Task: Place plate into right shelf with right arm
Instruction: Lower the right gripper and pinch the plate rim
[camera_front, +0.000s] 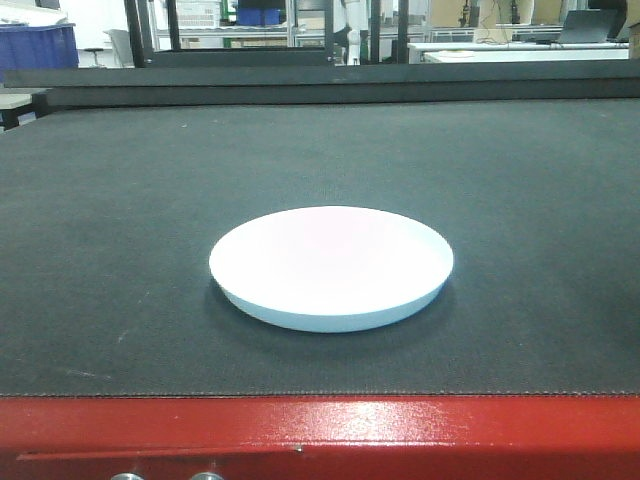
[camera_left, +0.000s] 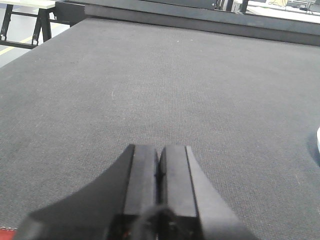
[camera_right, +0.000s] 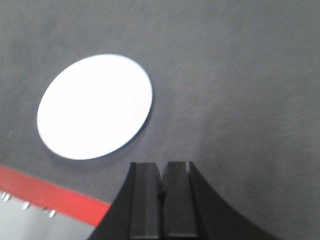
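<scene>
A plain white plate (camera_front: 331, 266) lies flat on the dark mat, near the table's front edge and about midway across. From the right wrist view the plate (camera_right: 95, 106) shows up and to the left of my right gripper (camera_right: 162, 166), which hovers above the mat, shut and empty, apart from the plate. My left gripper (camera_left: 159, 148) is shut with nothing in it over bare mat; only a sliver of the plate's rim (camera_left: 318, 140) shows at that view's right edge. The right shelf is out of view. Neither gripper appears in the front view.
A red front edge (camera_front: 320, 430) borders the table near me. A raised dark ledge (camera_front: 320, 85) runs along the far side of the mat. Beyond it stand blue bins (camera_front: 36, 45), racks and desks.
</scene>
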